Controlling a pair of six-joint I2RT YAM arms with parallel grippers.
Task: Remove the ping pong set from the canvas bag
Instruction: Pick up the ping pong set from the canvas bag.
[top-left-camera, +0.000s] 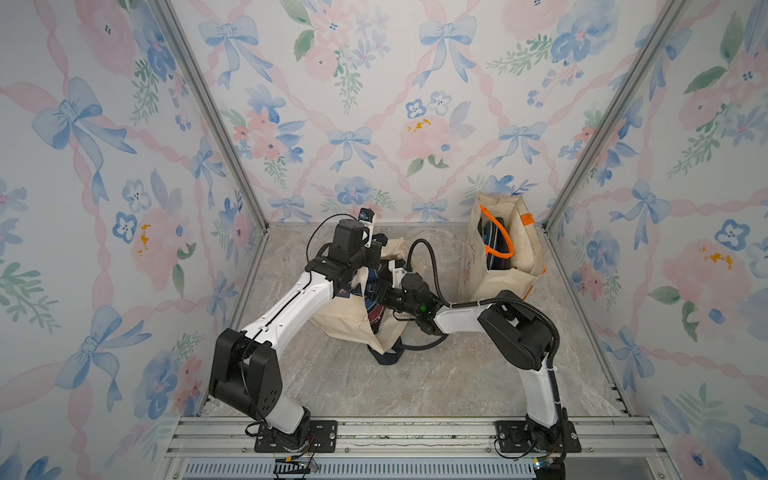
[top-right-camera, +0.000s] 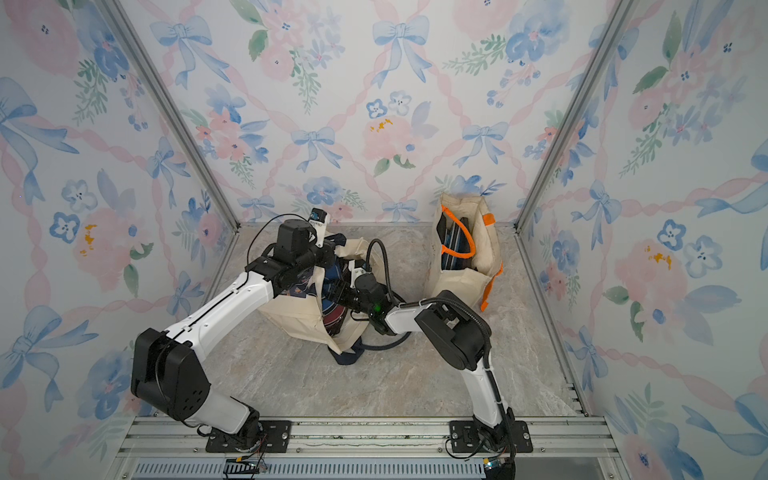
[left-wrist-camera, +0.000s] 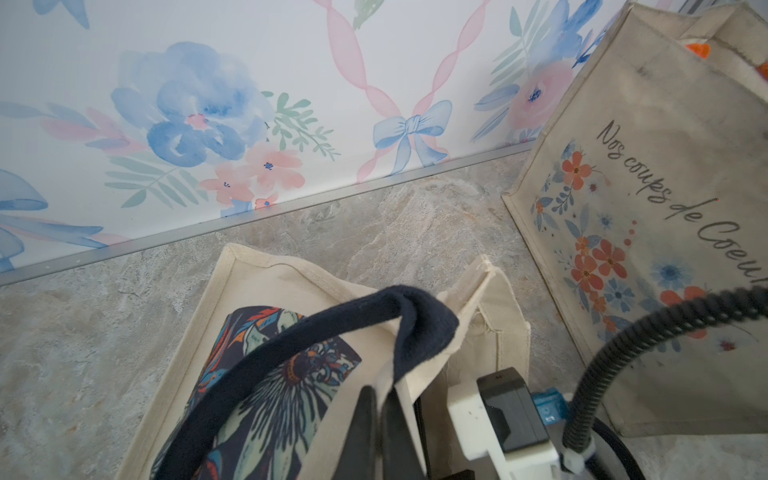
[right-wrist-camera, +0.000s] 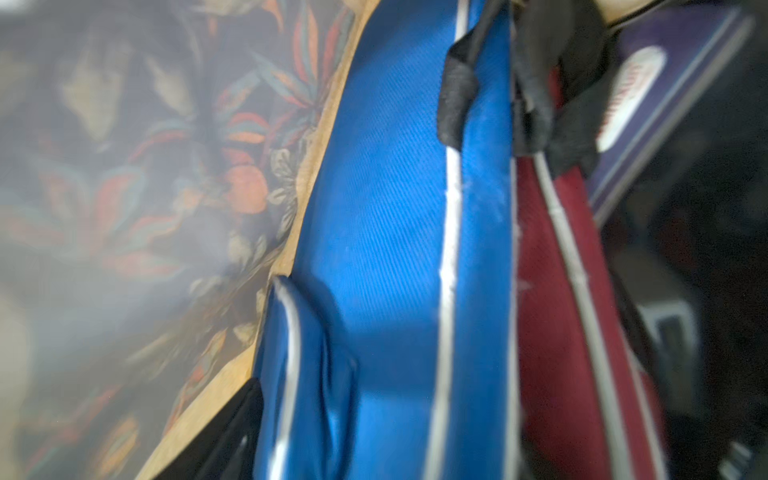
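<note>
Two arms are working over one cream canvas bag (top-left-camera: 336, 320) that is slumping near the middle of the marble-look table (top-left-camera: 415, 374). The left end effector (left-wrist-camera: 380, 390) is coming in from above the bag's far rim, its black fingers (left-wrist-camera: 365, 419) pressed together and pinching the cream edge of the bag right where the navy handle (left-wrist-camera: 291, 345) is looping over. That is holding the mouth agape, with the bag's dark floral print (left-wrist-camera: 282, 395) facing up beside it.

The right end effector (top-left-camera: 384, 291) is reaching sideways into the open mouth. Its tips are buried among the contents and the close view is blurring badly, but they are spread, not clamping anything.

The ping pong set is sitting inside the bag, packed on edge: a blue case (right-wrist-camera: 395, 249) with pale piping is lying against the printed wall, a maroon case (right-wrist-camera: 548, 311) is touching it on the other side, and a purple case (right-wrist-camera: 665, 83) with a white oval label is showing beyond that. A black strap (right-wrist-camera: 457, 95) is crossing the blue one's edge. From above, both blue and maroon are showing.

A second canvas bag (top-left-camera: 528, 249) with orange handles (top-left-camera: 496, 232) is standing upright in the back right corner, well apart, dark flat items showing inside.
</note>
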